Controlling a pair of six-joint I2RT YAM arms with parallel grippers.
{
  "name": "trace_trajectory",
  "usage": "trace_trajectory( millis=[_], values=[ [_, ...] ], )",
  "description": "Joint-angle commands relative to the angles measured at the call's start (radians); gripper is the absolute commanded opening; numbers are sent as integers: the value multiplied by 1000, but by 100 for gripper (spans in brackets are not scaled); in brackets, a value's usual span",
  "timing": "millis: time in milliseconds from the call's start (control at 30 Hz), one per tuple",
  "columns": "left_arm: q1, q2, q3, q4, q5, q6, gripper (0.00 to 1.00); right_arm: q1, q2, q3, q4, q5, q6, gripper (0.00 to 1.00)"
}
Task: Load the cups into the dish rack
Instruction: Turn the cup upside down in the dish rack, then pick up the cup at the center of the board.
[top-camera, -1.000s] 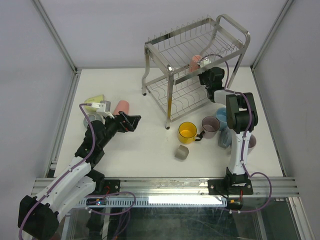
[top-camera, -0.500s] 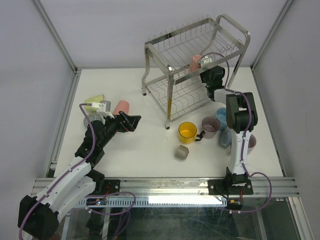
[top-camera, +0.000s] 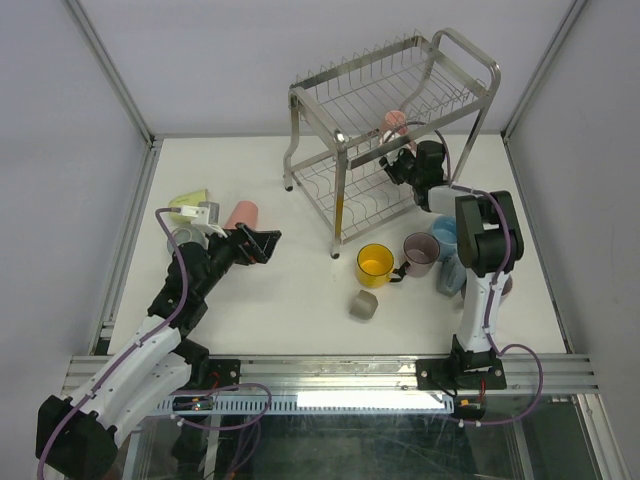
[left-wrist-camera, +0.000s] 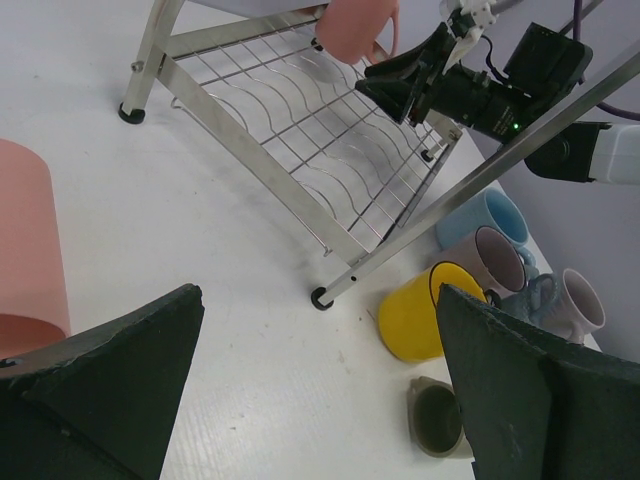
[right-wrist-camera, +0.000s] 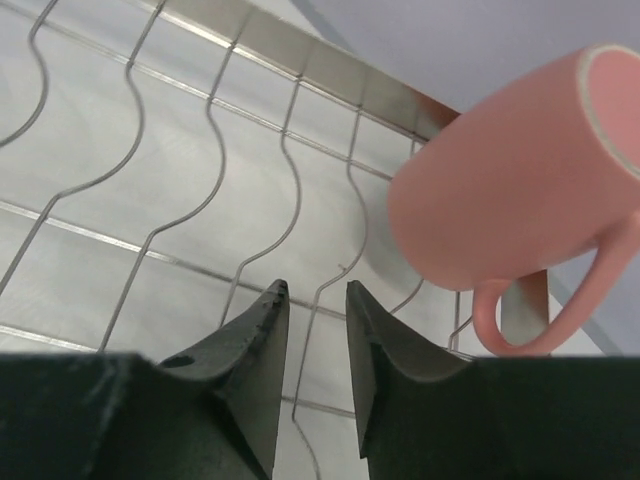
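Note:
The steel dish rack (top-camera: 466, 48) stands at the back of the table. A pink mug (top-camera: 394, 122) lies tilted on the lower tier's wires near its far right corner; it also shows in the right wrist view (right-wrist-camera: 500, 190) and the left wrist view (left-wrist-camera: 355, 25). My right gripper (top-camera: 395, 166) sits just in front of it over the lower tier (right-wrist-camera: 300, 55). In the right wrist view the right gripper (right-wrist-camera: 315, 287) is slightly open and empty, clear of the mug. My left gripper (top-camera: 262, 243) is wide open and empty above the table, also seen in its own view (left-wrist-camera: 315, 300).
Right of the rack stand a yellow mug (top-camera: 375, 264), a mauve mug (top-camera: 420, 253), a light blue mug (top-camera: 443, 232), a grey-blue mug (top-camera: 450, 275) and another mauve mug (top-camera: 503, 285). A small grey-beige mug (top-camera: 362, 305) lies nearer. At the left are a pink mug (top-camera: 242, 214) and a pale green mug (top-camera: 188, 205).
My right gripper has started to open and drawn back from the pink mug, turning at the wrist. The mug stays on the lower tier. My left arm has barely moved.

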Motion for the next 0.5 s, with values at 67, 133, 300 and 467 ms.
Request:
trace_trajectory(
  millis=[67, 133, 300, 467],
  values=[
    [11, -25, 44, 9, -17, 28, 99, 1, -143, -77, -40, -84, -247, 35],
    [11, -21, 43, 10, -18, 27, 99, 1, -177, -109, -55, -104, -285, 35],
    [11, -13, 37, 9, -23, 22, 99, 1, -264, -155, -200, -104, -285, 35],
    [11, -9, 32, -9, -69, -8, 99, 2, -363, -224, -319, -104, -285, 35]
  ],
)
